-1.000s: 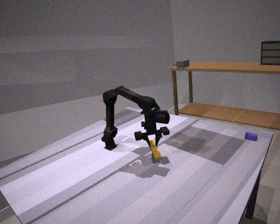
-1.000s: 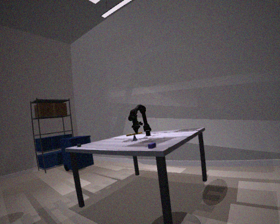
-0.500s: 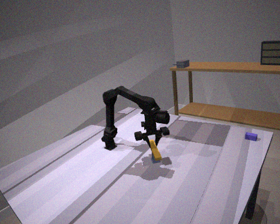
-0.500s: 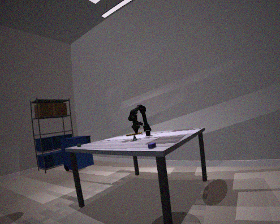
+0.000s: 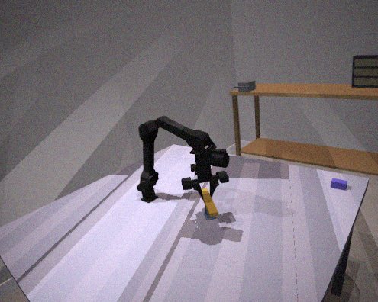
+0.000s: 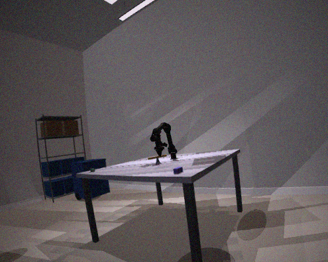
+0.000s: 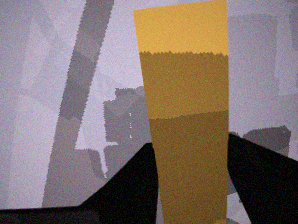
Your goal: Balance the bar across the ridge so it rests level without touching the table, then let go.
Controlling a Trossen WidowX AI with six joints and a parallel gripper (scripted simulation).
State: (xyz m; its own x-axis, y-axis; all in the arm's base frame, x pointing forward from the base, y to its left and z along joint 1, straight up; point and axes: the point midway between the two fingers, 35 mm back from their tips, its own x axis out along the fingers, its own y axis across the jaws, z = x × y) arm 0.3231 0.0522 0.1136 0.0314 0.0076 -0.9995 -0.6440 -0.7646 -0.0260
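My gripper [image 5: 207, 194] [image 6: 159, 155] [image 7: 188, 147] is shut on the yellow bar [image 5: 209, 204] [image 6: 152, 158] [image 7: 187, 90], with a finger on each side of it. The bar is clear of the table. In the exterior view it sits right over the small blue-grey ridge [image 5: 208, 216] [image 6: 158, 162], which stands on the table and narrows toward its top. Whether the bar touches the ridge's top I cannot tell. In the top view the bar hides most of the ridge. The ridge does not show in the wrist view.
A purple block [image 5: 338, 184] [image 6: 177, 170] lies on the table [image 5: 121, 263] [image 6: 134, 178] near an edge, far from the gripper. A small green thing [image 6: 92, 170] is near another corner. A wooden workbench [image 5: 311, 91] stands beyond the table.
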